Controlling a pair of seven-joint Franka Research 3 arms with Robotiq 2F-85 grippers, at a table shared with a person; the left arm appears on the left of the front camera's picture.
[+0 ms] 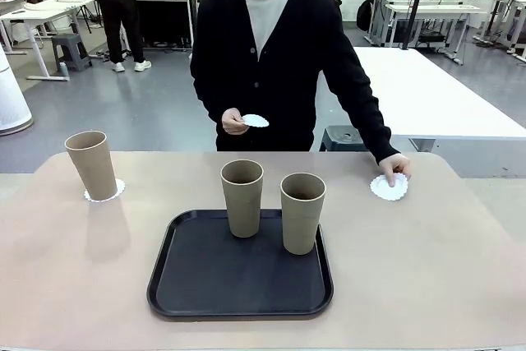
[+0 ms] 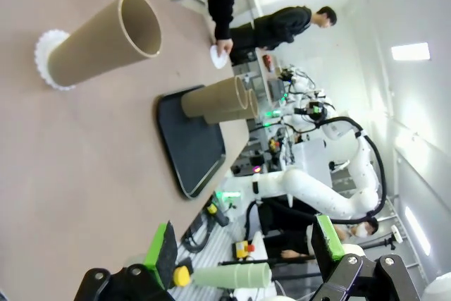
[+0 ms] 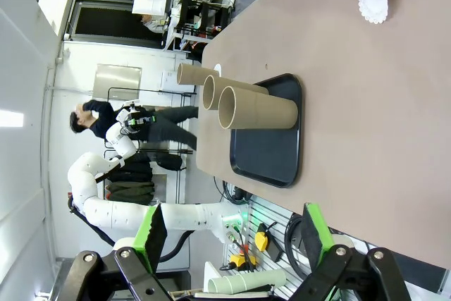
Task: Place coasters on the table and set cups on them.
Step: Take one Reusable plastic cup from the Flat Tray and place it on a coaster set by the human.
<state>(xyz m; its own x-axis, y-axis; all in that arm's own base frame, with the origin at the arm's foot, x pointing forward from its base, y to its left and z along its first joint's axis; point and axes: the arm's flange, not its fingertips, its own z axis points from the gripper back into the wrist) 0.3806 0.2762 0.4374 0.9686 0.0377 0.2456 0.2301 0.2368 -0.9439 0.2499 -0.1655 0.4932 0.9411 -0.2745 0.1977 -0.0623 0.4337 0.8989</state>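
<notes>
Left gripper [image 2: 244,244] and right gripper [image 3: 234,239] both wide open, holding nothing, and the upright right-hand cup [image 1: 302,213] on the tray [image 1: 214,277] is nearest the right one, bare coaster [image 1: 385,191] further right.

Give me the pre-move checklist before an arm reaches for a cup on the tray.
1. Left gripper open, nothing between its pads: ok.
2. Right gripper open and empty: ok.
3. Two tall taupe-brown tumblers upright on the black rounded-square tray: ok.
4. Third tumbler upright on a white scalloped paper coaster at the left of the beige tabletop: ok.
5. Right-side coaster free to take a cup: not ok, the person's hand rests on it.
6. Last coaster laid on the table: not ok, it is held in the person's other hand.
</notes>
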